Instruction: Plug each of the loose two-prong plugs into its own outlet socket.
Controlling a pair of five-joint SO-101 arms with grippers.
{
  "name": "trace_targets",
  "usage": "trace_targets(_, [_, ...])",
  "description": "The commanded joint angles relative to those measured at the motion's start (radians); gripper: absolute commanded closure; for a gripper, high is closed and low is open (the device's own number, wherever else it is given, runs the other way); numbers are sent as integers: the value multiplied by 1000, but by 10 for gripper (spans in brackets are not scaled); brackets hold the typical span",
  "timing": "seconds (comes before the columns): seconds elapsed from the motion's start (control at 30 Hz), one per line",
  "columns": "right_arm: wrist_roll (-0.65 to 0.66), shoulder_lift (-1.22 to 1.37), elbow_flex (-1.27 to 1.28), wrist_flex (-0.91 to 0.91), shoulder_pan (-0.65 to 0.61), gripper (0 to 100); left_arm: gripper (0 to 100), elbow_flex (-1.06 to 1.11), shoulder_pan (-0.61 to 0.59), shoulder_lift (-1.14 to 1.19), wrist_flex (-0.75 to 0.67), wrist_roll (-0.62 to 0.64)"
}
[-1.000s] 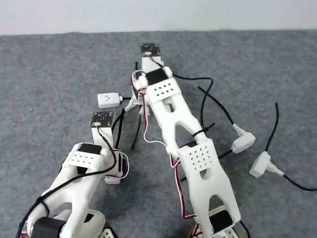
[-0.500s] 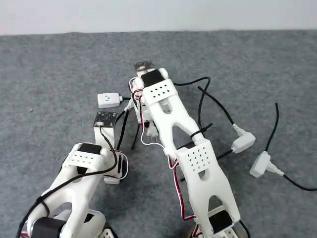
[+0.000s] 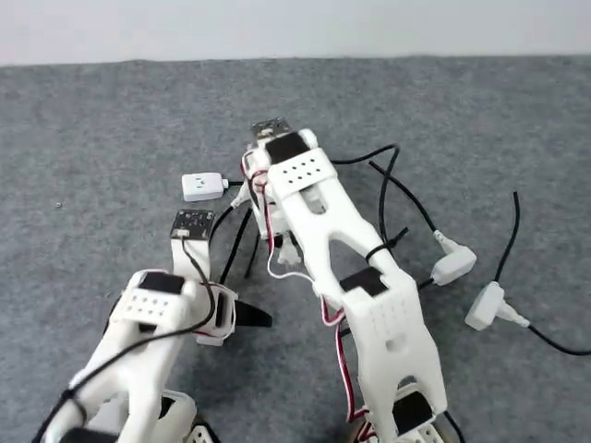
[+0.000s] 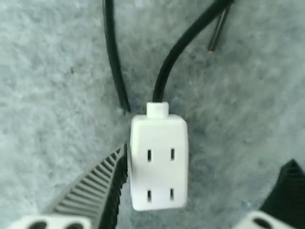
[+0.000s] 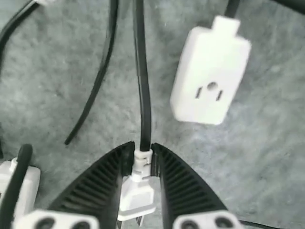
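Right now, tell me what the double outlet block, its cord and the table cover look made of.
Outlet block: smooth white moulded plastic, faintly glossy.
Cord: black rubbery or vinyl sheath, matte, bending freely.
Table cover: likely grey felt or short carpet, with fuzzy, mottled fibres.

Toward the back of the surface (image 3: 92,120), the single socket block (image 3: 203,185) lies left of the right arm's far end and behind the left arm. Two plugs already in socket blocks lie to the right of the right arm. The nearer plug (image 3: 454,266) is beside its elbow, and the outer plug (image 3: 485,306) is further right and more to the front. The double socket block (image 4: 158,162) lies flat between the spread fingers of the left tool (image 4: 206,164), with one finger just beside its edge and the other well apart. A third plug (image 5: 138,191) sits pinched in the right tool (image 5: 141,152), with the single socket block ahead of it.
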Motion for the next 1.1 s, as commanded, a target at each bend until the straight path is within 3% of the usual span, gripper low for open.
trace_targets(0.0, [-6,-170,184,-137,-19,989,544,62,0,-250,41,-12])
trace_targets(0.2, [26,-163,466,-314,15,986,544,107,-101,-466,101,-29])
trace_targets(0.53, [107,-163,457,-288,18,822,544,53,-112,-310,91,-49])
trace_targets(1.07, [110,-300,532,-274,56,949,544,54,-114,-301,87,-51])
